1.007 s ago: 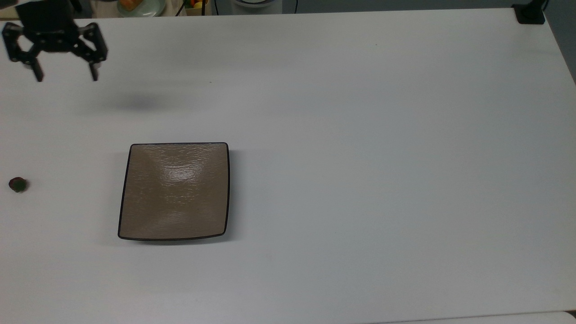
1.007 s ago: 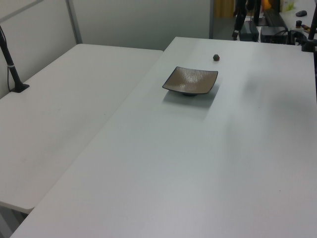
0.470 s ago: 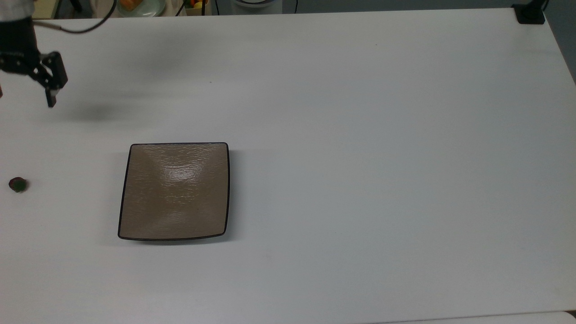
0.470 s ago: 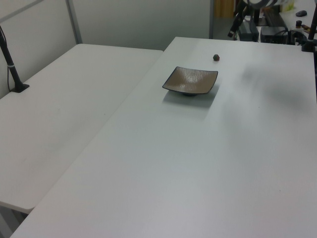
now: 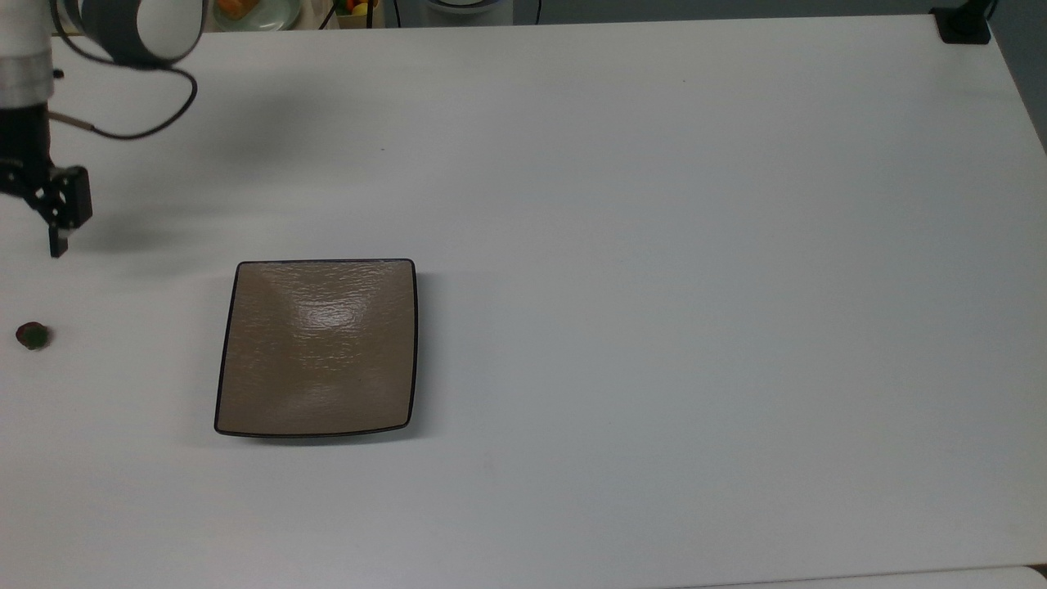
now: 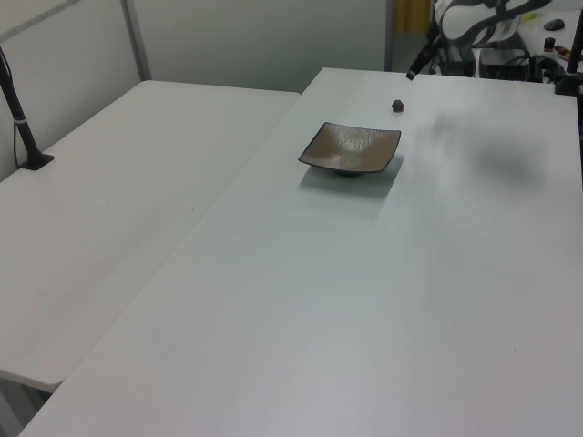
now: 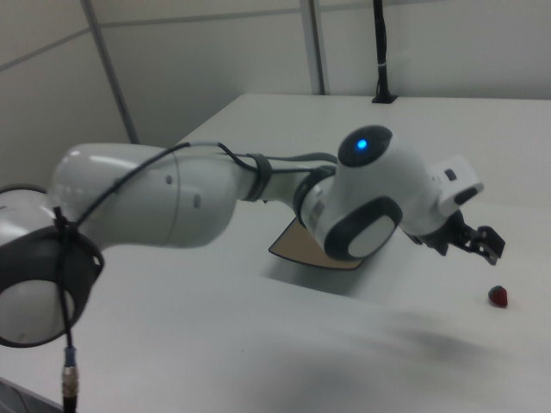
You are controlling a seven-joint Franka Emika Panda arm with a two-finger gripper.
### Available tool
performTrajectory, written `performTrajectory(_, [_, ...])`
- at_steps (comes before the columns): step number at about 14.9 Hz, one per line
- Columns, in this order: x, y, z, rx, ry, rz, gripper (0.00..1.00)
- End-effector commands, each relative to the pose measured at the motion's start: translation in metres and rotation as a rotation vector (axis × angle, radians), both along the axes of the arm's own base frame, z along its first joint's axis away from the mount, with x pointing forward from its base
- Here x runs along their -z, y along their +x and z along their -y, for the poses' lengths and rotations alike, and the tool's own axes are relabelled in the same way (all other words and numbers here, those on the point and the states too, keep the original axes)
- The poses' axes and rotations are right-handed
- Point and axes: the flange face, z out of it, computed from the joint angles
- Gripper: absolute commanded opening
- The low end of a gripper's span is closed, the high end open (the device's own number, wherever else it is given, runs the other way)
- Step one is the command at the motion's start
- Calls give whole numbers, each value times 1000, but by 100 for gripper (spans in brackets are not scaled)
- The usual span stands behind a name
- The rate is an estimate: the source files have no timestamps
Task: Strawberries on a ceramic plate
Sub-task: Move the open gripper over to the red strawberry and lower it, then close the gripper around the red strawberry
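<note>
Hovering above a white table, the robot arm's gripper sits near the strawberry without touching it. In the top view the strawberry lies alone on the bare table at the top view's far left edge, a tiny dark red fruit with a green cap, well apart from the ceramic plate. The plate, square and glossy tan-brown with a thin black rim, rests flat on the table to the top view's right of the fruit, with nothing on it. In the top view one dark finger points down at the table just above the strawberry's spot in the frame; the rest of the gripper runs off the edge. In the right view the gripper hangs off the arm's white wrist, slightly above and beside the fruit, with the plate partly hidden behind the arm. The fingers look spread apart and hold nothing, though the right view is soft, so this is likely rather than certain. Judging by this placing, the arm is lining up over the fruit to descend and grasp it; the pickup is not yet done.
</note>
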Motion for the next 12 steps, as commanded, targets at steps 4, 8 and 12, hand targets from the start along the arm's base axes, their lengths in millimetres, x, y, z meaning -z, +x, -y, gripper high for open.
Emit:
performTrajectory(4, [41, 22, 16, 84, 43, 101, 85])
performTrajectory(8, [73, 30, 19, 92, 28, 116, 78])
performTrajectory(12, [93, 33, 16, 99, 7, 148, 75])
